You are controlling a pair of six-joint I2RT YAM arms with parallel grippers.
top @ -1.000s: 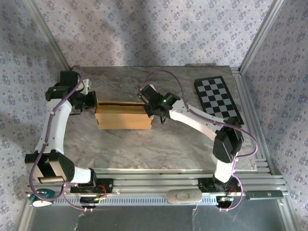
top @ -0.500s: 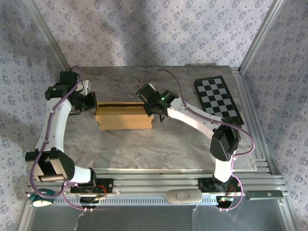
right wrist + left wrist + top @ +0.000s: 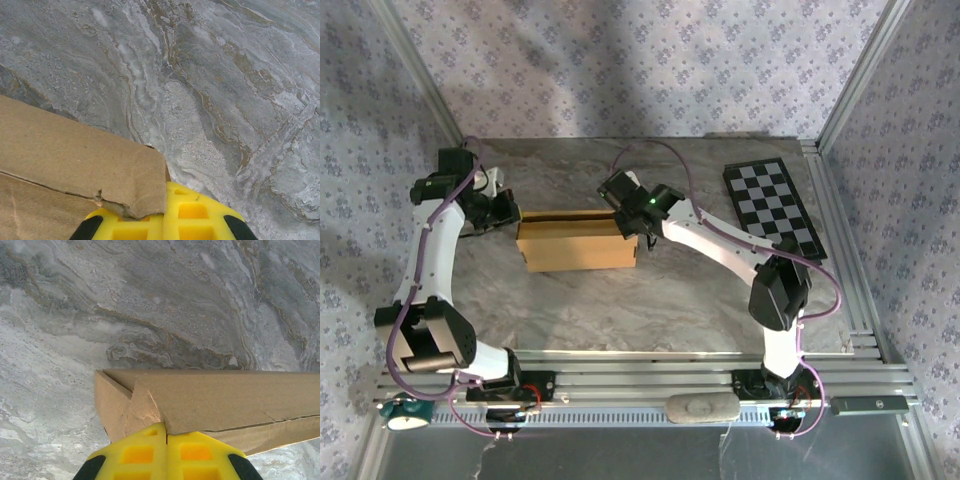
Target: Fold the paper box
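On the marble table, the tan paper box sits left of centre, its inside hidden, the clenched left gripper against its left end and the clenched right gripper at its right corner, the right arm having edged leftward over the past second.
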